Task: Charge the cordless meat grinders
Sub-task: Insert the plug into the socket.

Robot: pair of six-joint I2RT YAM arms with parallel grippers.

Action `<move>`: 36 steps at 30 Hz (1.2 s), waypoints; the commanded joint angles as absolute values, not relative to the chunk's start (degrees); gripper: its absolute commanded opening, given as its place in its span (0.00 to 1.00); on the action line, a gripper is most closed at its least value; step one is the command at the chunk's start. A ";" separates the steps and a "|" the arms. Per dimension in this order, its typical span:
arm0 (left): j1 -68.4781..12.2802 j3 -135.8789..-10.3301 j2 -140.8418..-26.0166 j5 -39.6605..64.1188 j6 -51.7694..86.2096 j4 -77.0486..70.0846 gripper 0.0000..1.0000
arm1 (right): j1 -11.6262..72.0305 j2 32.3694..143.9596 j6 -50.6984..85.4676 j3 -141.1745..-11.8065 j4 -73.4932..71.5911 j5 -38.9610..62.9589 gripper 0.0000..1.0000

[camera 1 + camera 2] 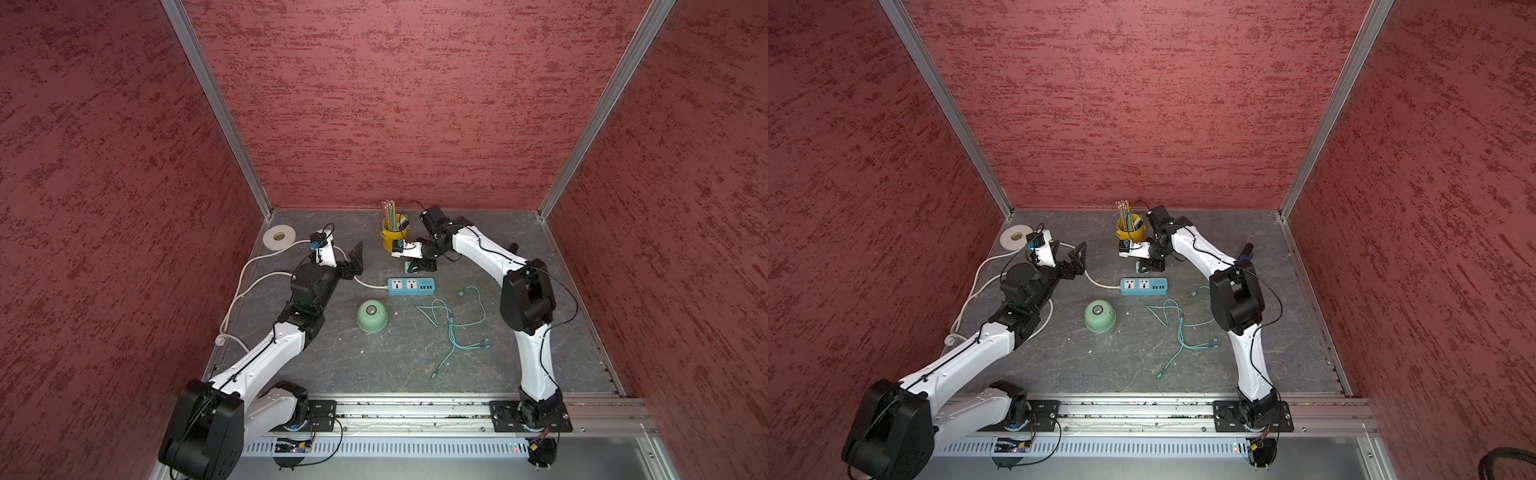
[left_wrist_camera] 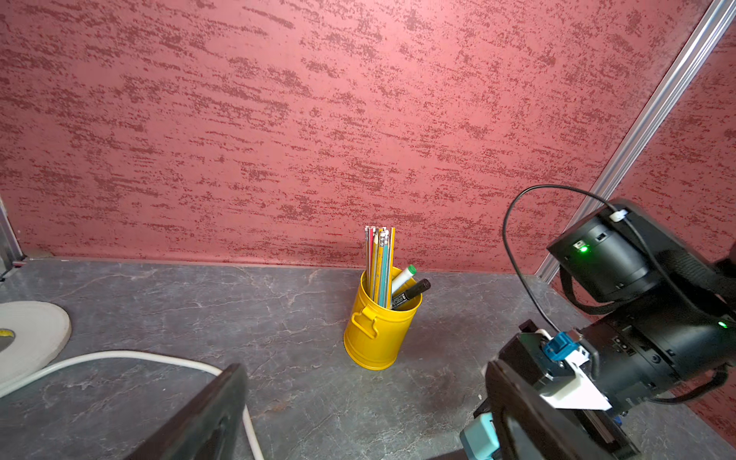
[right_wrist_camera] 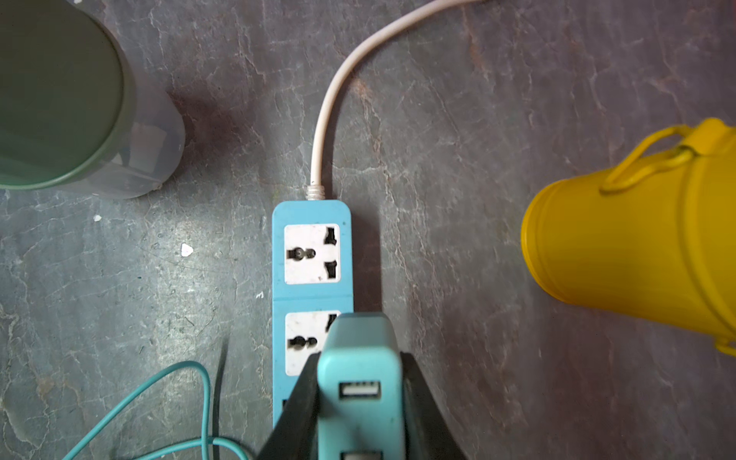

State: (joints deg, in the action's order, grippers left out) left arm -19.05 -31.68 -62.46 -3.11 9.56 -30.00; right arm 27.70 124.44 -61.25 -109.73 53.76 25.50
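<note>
Adapter (image 3: 358, 338), teal, sits clamped in right gripper (image 3: 360, 370) near power strip (image 3: 312, 215); left gripper (image 1: 354, 261) spread apart.

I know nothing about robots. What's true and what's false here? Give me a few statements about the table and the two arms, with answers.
1. The right arm's fingers clamp a teal plug adapter. True.
2. The adapter is plugged into the blue power strip. False: it is held above the strip, not seated.
3. The left arm's fingers hold the green grinder. False: they are open and empty; the grinder stands alone on the table.
4. The teal cable lies loose, apart from the grinder. True.
5. The yellow cup holds pencils. True.
</note>
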 commanded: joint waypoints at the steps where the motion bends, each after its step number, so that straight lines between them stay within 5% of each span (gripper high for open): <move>1: -18.55 -31.17 -61.80 -3.24 7.69 -29.21 0.94 | 28.60 125.93 -62.84 -112.84 59.48 26.44 0.00; 36: -18.46 -31.75 -60.59 -2.72 5.54 -27.86 0.93 | 28.70 125.01 -59.93 -104.59 53.13 22.73 0.00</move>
State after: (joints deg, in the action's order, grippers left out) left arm -18.90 -31.66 -61.17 -3.09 6.59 -27.94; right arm 28.75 126.23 -60.84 -106.54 54.46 24.01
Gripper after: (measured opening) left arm 0.936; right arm 0.244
